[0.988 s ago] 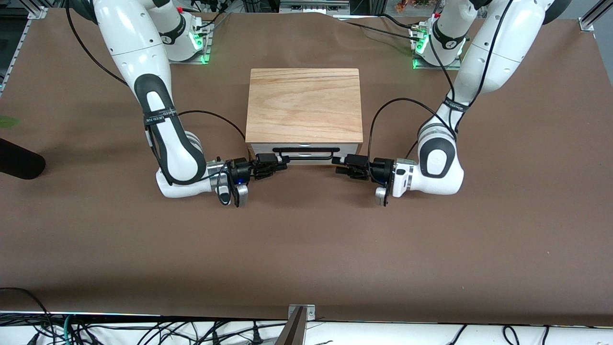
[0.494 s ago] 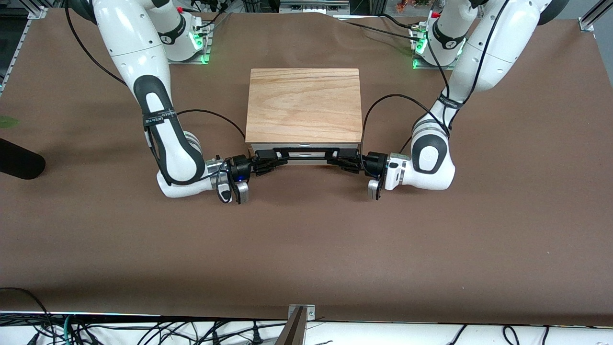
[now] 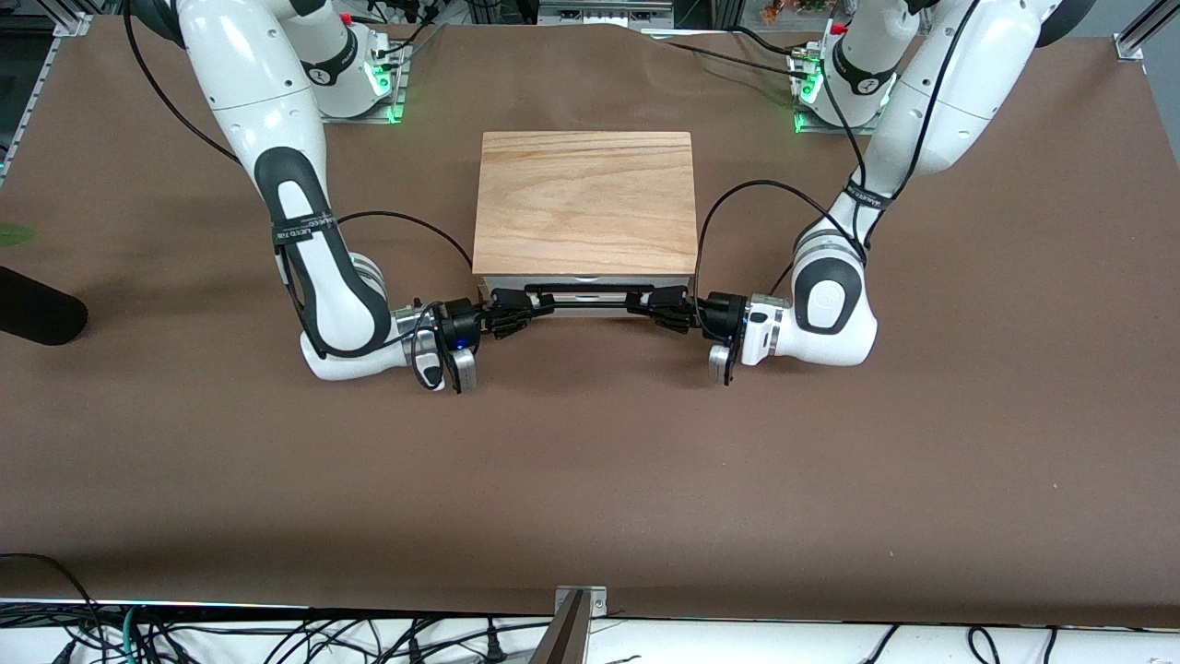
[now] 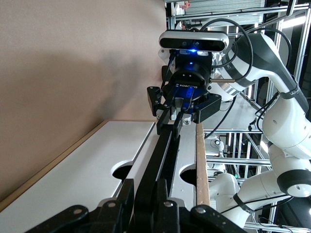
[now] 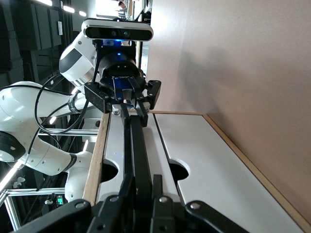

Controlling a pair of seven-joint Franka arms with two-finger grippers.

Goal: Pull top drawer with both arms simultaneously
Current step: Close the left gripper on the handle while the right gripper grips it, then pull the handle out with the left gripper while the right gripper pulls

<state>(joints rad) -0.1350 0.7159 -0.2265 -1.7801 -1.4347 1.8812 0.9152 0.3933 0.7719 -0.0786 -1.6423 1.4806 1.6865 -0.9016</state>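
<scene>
The top drawer (image 3: pixel 590 282) shows its white front just under the wooden cabinet top (image 3: pixel 585 198), lying flush with it. Its thin black bar handle (image 3: pixel 585 293) runs along that front. My right gripper (image 3: pixel 522 308) is shut on the handle's end toward the right arm's side. My left gripper (image 3: pixel 656 306) is shut on the other end. In the left wrist view my left gripper (image 4: pixel 146 194) clamps the handle (image 4: pixel 163 145), with the drawer front (image 4: pixel 187 150) beside it. My right gripper (image 5: pixel 141 194) pinches the handle (image 5: pixel 136 145) in the right wrist view.
The other white drawer front (image 4: pixel 87 167) (image 5: pixel 209 165) lies below the top one. Brown table surface (image 3: pixel 590 461) stretches nearer to the front camera. A black object (image 3: pixel 37 309) lies at the table's edge on the right arm's end.
Both grippers have closed onto the handle. The left arm slid in a little to grip the bar; the right gripper shifted slightly.
</scene>
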